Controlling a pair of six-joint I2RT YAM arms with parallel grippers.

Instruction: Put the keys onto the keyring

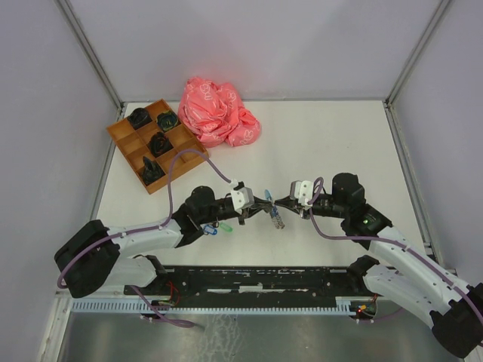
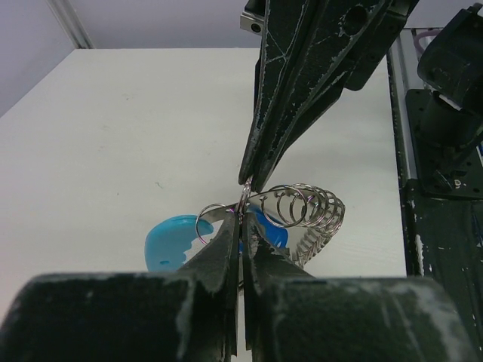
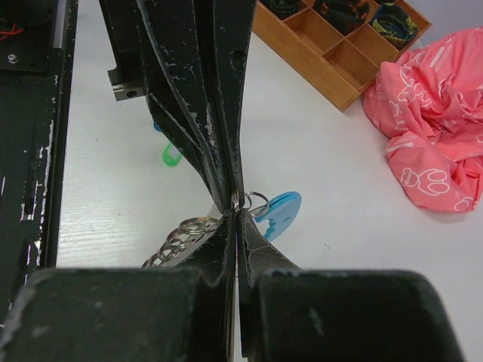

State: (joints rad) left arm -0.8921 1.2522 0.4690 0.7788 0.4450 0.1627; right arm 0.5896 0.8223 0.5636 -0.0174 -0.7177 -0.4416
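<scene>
Keyring (image 2: 306, 207), a run of linked silver rings with a light blue piece (image 2: 172, 240) on it, is held between the two arms over the middle of the surface (image 1: 339, 136). The left end effector (image 2: 241, 220) is fully closed, its tips pinching a thin ring at the end of that run. The right end effector (image 3: 236, 215) is also closed tight and meets it tip to tip on the same spot; which link each one grips cannot be told. Two of the keys (image 1: 217, 228), one with a green tag and one with a blue tag, lie on the surface just left of this, close under the left arm. At the far left stands a wooden tray (image 1: 117, 134) split into compartments, four of them holding dark coiled items (image 1: 160, 143). A crumpled pink cloth (image 1: 219, 113) lies just right of the tray.
</scene>
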